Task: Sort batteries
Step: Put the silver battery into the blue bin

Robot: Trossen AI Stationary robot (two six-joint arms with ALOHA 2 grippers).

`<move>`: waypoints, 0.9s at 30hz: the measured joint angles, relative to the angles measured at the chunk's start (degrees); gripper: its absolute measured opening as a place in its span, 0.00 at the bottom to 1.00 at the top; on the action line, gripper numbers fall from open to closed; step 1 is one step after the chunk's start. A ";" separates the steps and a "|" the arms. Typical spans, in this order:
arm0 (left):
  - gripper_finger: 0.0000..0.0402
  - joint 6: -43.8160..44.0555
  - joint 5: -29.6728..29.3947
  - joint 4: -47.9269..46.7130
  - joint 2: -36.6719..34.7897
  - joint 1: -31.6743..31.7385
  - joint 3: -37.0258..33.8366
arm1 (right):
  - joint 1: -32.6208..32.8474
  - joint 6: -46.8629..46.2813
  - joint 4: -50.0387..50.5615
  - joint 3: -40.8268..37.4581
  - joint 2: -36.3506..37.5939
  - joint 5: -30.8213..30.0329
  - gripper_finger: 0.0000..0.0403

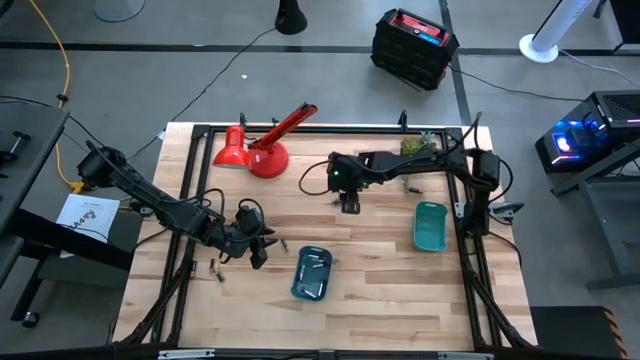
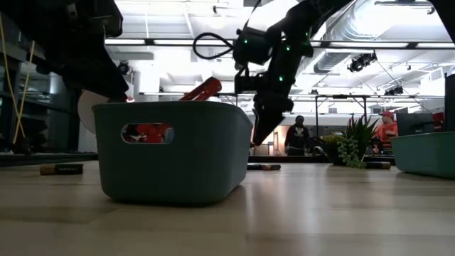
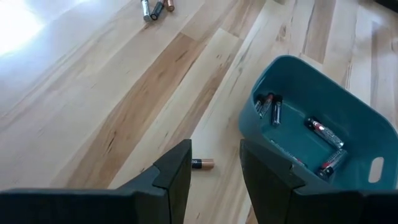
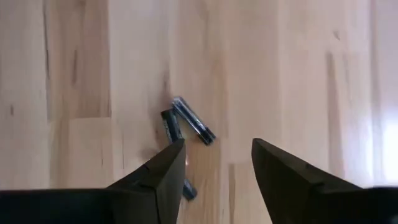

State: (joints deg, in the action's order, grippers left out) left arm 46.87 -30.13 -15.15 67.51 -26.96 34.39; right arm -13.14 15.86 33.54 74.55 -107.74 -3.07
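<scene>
My left gripper (image 3: 214,155) (image 1: 256,243) is open above the table, left of the near teal tray (image 1: 312,273). One battery (image 3: 202,163) lies flat on the wood under the gap between its fingers, untouched. The tray (image 3: 348,118) holds several batteries (image 3: 323,132). More batteries (image 3: 155,7) lie farther off on the wood. My right gripper (image 4: 217,149) (image 1: 348,203) is open over the table's middle, above three loose batteries (image 4: 194,122) lying on the boards. In the low view it (image 2: 263,121) hangs behind the tray (image 2: 170,149).
A second teal tray (image 1: 431,226) stands near the table's right edge. A red desk lamp (image 1: 262,150) lies at the far left and a small plant (image 1: 420,146) at the far right. Loose batteries (image 1: 215,268) lie near the left front. People (image 2: 298,135) stand in the room beyond.
</scene>
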 joint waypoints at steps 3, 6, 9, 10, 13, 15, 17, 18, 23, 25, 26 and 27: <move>0.32 0.03 -0.19 0.08 0.00 0.00 0.00 | 0.51 6.01 -1.39 -0.27 -1.34 0.05 0.42; 0.32 0.05 -0.23 0.08 0.00 0.00 0.00 | 1.15 10.74 -1.29 -0.27 -3.26 0.00 0.41; 0.32 0.09 -0.27 0.07 0.00 0.00 -0.01 | 1.44 13.02 -1.69 -0.29 -5.27 -1.05 0.41; 0.32 0.09 -0.30 0.06 0.00 0.00 0.00 | 1.50 13.11 -2.18 -0.29 -6.00 -1.96 0.41; 0.32 1.13 -0.40 0.00 0.00 0.00 -0.02 | 1.32 13.15 -3.49 -0.18 -7.21 -4.04 0.41; 0.32 2.39 -0.44 0.00 0.00 0.00 -0.02 | 0.94 13.72 -3.76 -0.12 -7.29 -3.64 0.41; 0.32 3.29 -0.46 -0.03 0.00 0.00 -0.01 | 0.72 15.11 -4.02 -0.14 -7.30 -2.99 0.41; 0.32 3.62 -0.64 -0.07 0.00 0.00 0.00 | 0.64 15.96 -3.98 -0.14 -7.30 -2.72 0.41; 0.32 4.05 -0.76 -0.03 0.00 0.00 0.00 | 0.59 14.22 -2.34 -0.14 -7.30 0.18 0.35; 0.32 4.05 -0.76 -0.05 0.00 0.00 0.00 | 1.03 12.30 -1.78 0.16 -7.06 0.54 0.33; 0.32 4.03 -0.76 -0.03 0.00 0.00 0.00 | 1.40 11.89 -1.12 0.61 -7.06 0.46 0.33; 0.32 4.03 -0.78 -0.03 0.00 0.00 0.00 | 1.65 11.33 -0.51 1.20 -7.06 0.53 0.32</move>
State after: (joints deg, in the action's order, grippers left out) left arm 50.89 -30.91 -15.18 67.51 -26.96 34.39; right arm -11.49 27.19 33.03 75.75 -114.80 -2.54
